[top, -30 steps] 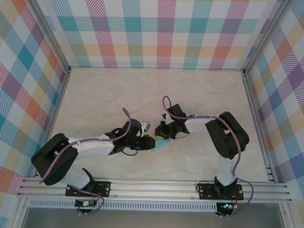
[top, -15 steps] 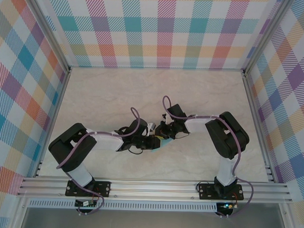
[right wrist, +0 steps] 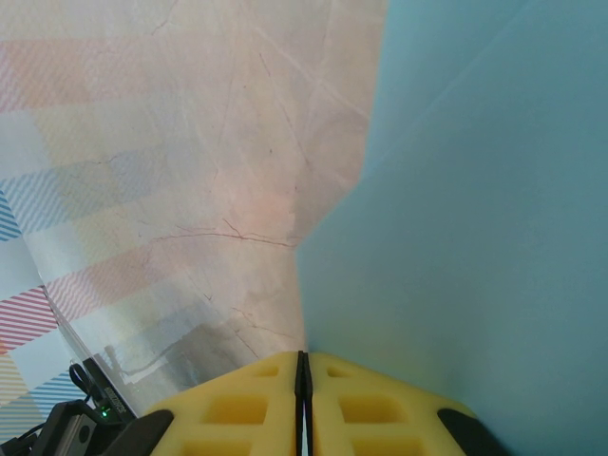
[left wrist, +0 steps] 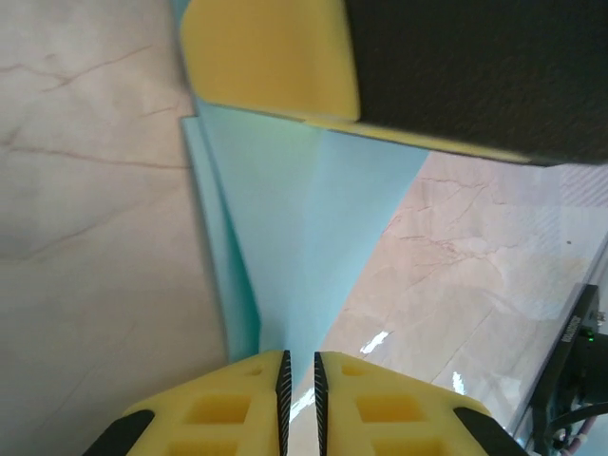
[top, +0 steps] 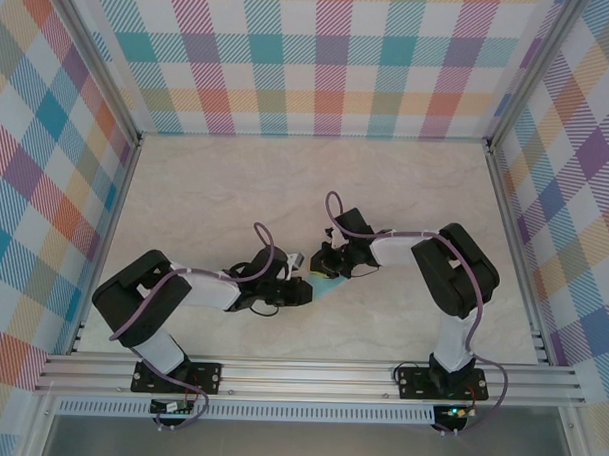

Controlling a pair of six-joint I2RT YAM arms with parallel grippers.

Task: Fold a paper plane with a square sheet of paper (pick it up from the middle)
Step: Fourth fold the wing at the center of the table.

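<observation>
From above, the paper plane (top: 327, 286) is a small light blue wedge lying on the pale, marble-patterned counter (top: 216, 195), near the middle and towards the front. The left hand (top: 302, 291) reaches it from the left and the right hand (top: 328, 267) from the right. The two black hands nearly meet over it. Walls (top: 320, 58) of pastel plaid surround the counter.

In the left wrist view the paper plane (left wrist: 304, 218) is a smooth, matte, unmarked cyan sheet folded into a taper. A crisp lengthwise crease runs down its left side, and layered edges show beside it. Its narrow end runs into the thin slit between the left hand's (left wrist: 300, 369) yellow ribbed fingers, which are slightly open. At the wide end, a rounded yellow foam pad (left wrist: 271, 57) of the right hand presses on the paper.

In the right wrist view the paper plane (right wrist: 475, 190) is a flat blue expanse with faint fold lines above the veined counter (right wrist: 237, 142). The right hand's (right wrist: 300, 380) yellow fingers are pressed together, pinching the paper's lower edge.
</observation>
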